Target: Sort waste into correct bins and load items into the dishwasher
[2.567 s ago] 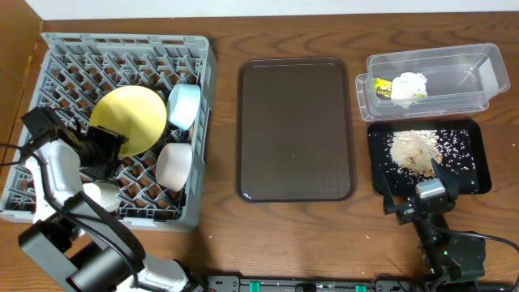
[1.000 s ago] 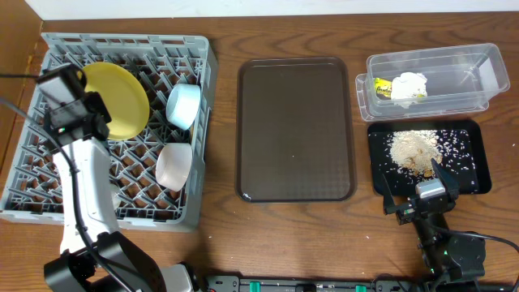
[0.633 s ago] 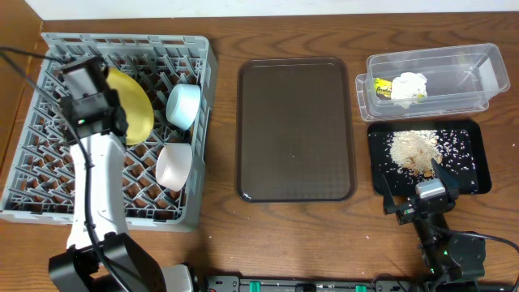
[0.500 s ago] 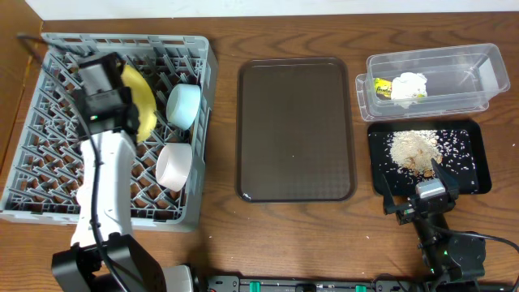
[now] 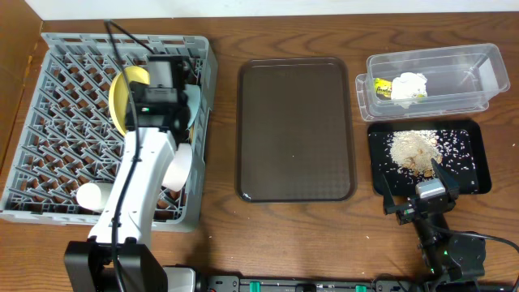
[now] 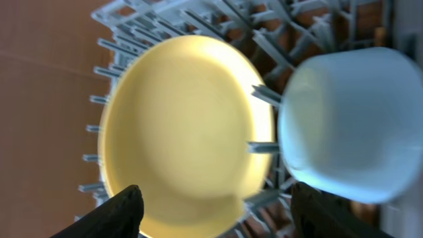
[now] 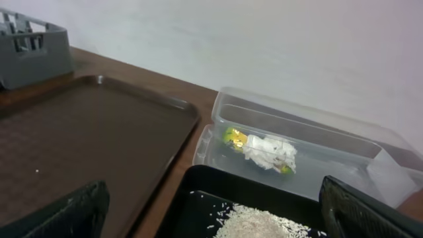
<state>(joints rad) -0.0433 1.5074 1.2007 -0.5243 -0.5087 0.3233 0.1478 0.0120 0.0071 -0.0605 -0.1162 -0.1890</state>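
Dark wooden counter (image 5: 219,243) is seen under everything, with the grey dish rack (image 5: 49,146) set at its left end. The yellow plate (image 5: 120,104) is stood on edge in the rack's far rows, just beside the light blue bowl (image 6: 344,125). The pinkish-white bowl (image 5: 180,166) is lodged nearer the front. The left arm (image 5: 142,178) is stretched over the rack. In the wrist view the left jaws are spread wide, their fingertips (image 6: 125,211) shown on either side of the plate's nearer rim. No pad is seen pressing on the rim, though whether it is brushed cannot be told. The plate is judged to be let go, so the step in hand is the release and retreat.

For this to be done well, the jaws are best held wide and drawn back along the plate's own plane. That way the rim is not hooked and the plate is not tipped off its pegs (image 6: 264,147) onto the blue bowl. A sideways sweep is to be avoided, since the bowl is touching or nearly touching the plate's edge. The plate's lean should be checked before the arm is carried off.

The right jaws are spread too, with nothing between the fingertips (image 7: 73,211), and are held at the near edge of the black tray (image 5: 478,174). The green wrapper (image 5: 379,84) and the white tissue (image 5: 409,85) are lying together in the clear tub (image 5: 478,61). No chopsticks can be made out.
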